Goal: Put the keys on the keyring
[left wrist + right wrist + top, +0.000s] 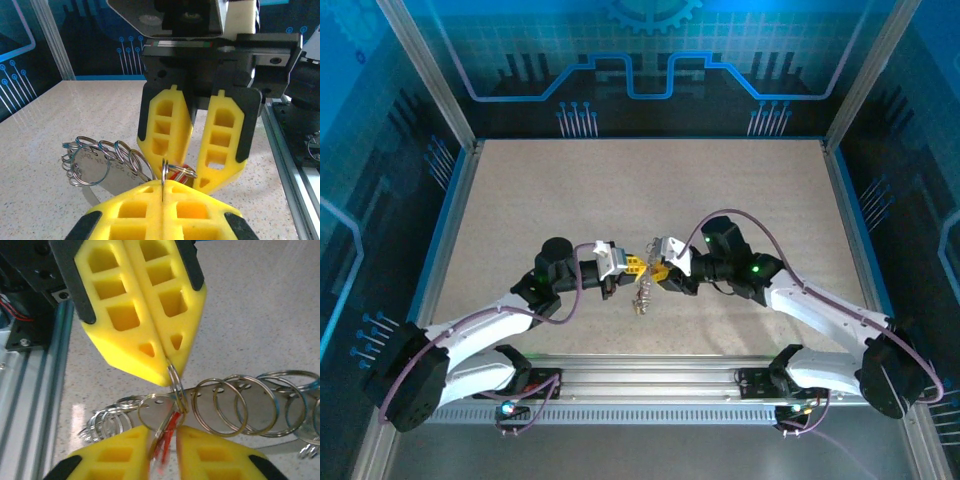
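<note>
Both grippers meet tip to tip at mid-table. My left gripper (632, 266) (164, 189) is shut, pinching the edge of a thin silver keyring (164, 171) (175, 385) between its yellow fingers. Opposite it, my right gripper (660, 270) (162, 440) has its jaws narrowly apart, closing on a red-headed key (170, 432) (181, 172) and a small ring in the gap. The key touches the keyring. A metal plate (107, 180) (255, 395) strung with several silver rings hangs from the same cluster (642, 295).
The speckled beige table (640, 200) lies under the grippers. An aluminium rail (650, 380) (30, 390) runs along the near edge by the arm bases. Blue enclosure walls (640, 60) and metal posts stand around the table.
</note>
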You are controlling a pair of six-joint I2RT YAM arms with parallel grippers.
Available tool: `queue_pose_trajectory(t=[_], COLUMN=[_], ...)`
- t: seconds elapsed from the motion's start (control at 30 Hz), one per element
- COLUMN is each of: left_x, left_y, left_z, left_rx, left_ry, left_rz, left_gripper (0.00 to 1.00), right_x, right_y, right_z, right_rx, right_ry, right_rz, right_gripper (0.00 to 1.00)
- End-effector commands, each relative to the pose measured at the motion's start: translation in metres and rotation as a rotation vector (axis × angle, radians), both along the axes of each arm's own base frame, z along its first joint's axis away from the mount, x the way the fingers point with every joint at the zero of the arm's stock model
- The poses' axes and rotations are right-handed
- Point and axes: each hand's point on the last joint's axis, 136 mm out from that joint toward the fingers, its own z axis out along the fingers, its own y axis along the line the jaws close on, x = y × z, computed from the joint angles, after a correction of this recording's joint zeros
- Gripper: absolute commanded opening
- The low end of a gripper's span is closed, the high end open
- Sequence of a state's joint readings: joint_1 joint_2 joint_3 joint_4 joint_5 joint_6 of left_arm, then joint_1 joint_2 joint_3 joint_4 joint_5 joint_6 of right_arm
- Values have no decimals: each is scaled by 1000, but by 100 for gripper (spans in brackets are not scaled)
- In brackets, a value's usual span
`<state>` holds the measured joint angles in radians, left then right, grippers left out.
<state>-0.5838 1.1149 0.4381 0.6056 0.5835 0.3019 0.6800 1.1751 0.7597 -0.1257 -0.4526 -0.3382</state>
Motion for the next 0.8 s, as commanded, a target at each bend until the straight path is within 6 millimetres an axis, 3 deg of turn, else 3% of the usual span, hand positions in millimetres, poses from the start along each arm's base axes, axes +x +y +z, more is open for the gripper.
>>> queue_pose_trajectory(t=[0.0,0.1,0.27,0.47,0.77], left_x=[3,2,4,6,6], left_y=[0,2,4,2,-4], left_z=[14,13,16,16,17], left_rx=[-61,-71,-101,-148,-205], left_ry=[-26,-20,-17,0,-13], left_rz=[21,25,33,29,-10], left_gripper=[0,0,0,0,0], right_x=[13,14,13,-3,-4], right_y=[2,-1,-8,-5,9], right_z=[7,3,-4,-13,-2], right_rx=[22,1,-35,-76,-74], right_ry=[-35,-38,-37,-10,-32], right_rz=[-68,-77,-75,42,99], right_gripper=[11,0,0,0,3])
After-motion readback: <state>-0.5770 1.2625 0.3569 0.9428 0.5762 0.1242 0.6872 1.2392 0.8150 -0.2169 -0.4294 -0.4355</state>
